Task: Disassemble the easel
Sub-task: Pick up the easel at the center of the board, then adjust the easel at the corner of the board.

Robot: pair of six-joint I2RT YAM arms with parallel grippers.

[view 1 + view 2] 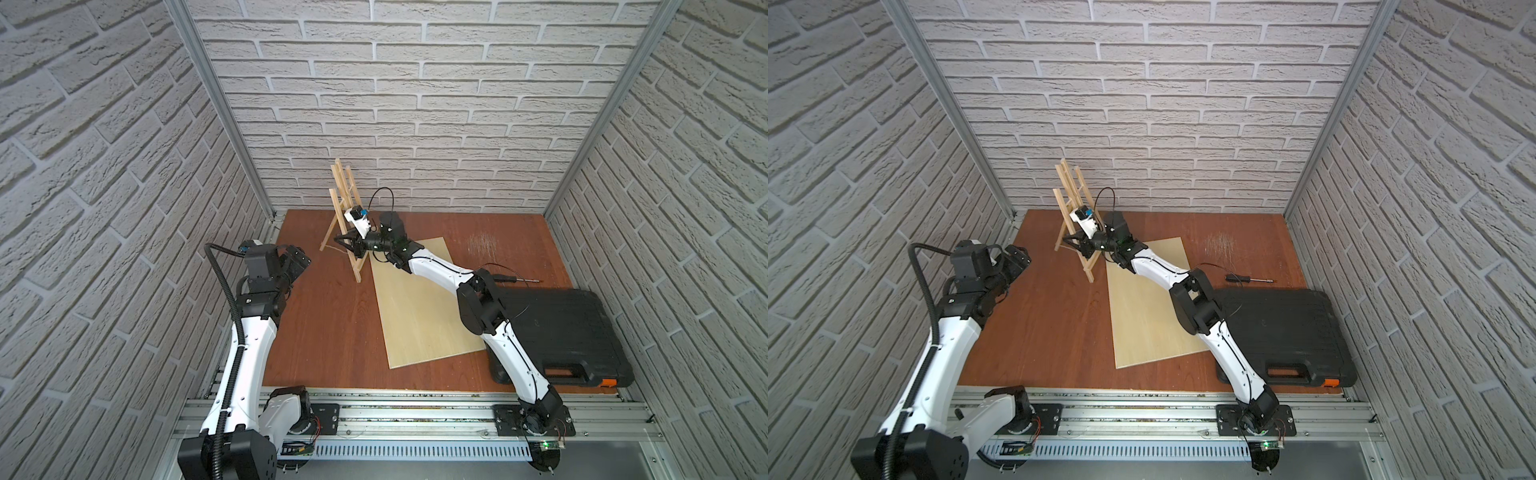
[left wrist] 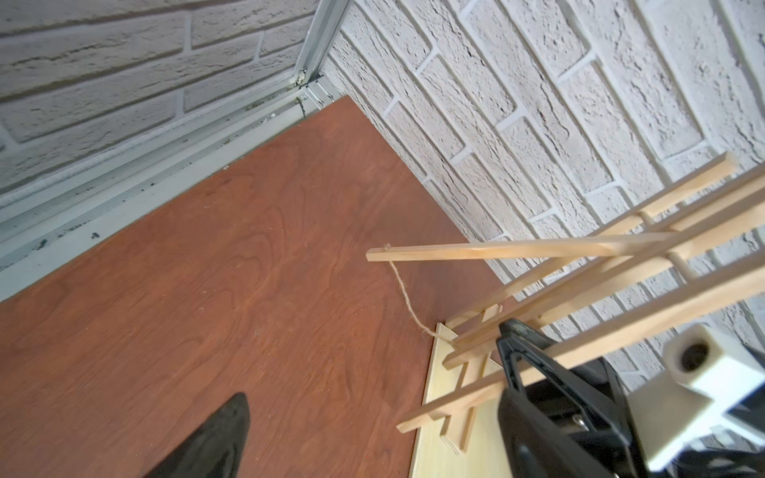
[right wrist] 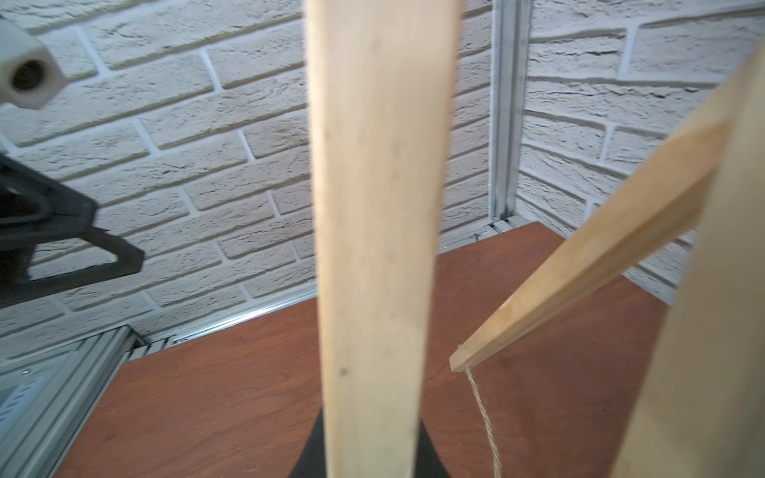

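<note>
The easel [image 1: 341, 189] [image 1: 1068, 191], a pale frame of thin slats, stands upright near the table's back left, its back leg [image 2: 496, 250] spread out and tied by a thin string [image 2: 403, 294]. My right gripper [image 1: 347, 245] [image 1: 1074, 243] is shut on one front slat [image 3: 372, 207] about halfway up, and the slat runs up between the jaws [image 3: 368, 455]. My left gripper [image 1: 298, 257] [image 1: 1017, 257] hangs open over the table's left side, well apart from the easel. Both of its black fingers [image 2: 215, 438] show in the left wrist view, with nothing between them.
A large flat plywood board [image 1: 424, 307] lies mid-table, its far corner by the easel's feet. A black tool case [image 1: 561, 328] lies at the right, a screwdriver [image 1: 515, 279] behind it. Brick walls close in the back and both sides.
</note>
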